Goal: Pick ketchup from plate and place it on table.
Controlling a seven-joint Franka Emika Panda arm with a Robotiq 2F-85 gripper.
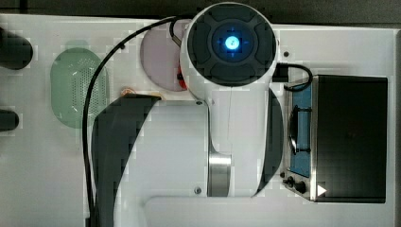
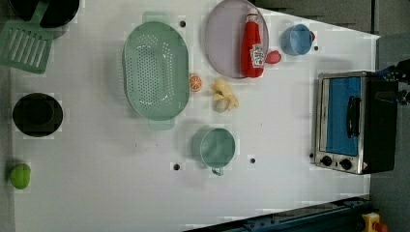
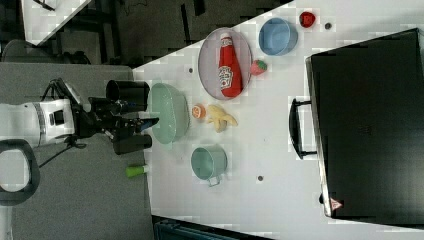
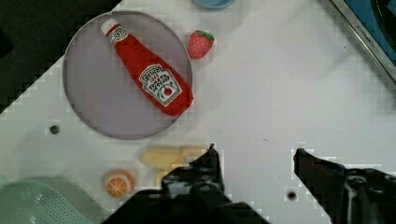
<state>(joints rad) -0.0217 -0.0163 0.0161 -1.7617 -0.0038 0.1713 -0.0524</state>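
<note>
On the big white flat tabletop [image 2: 96,183], the green oval perforated basket [image 2: 155,70] holds nothing, and so do the small blue round bowl [image 2: 296,39] and the green mug [image 2: 217,148]. Beside the basket, the large flat pale-lilac round plate [image 2: 223,38] carries the small red ketchup bottle [image 2: 253,46], lying flat, its white cap toward the left view's top and its base overhanging the rim. Above bare tabletop, the black gripper [image 4: 254,154] hangs with fingers spread wide, holding nothing.
</note>
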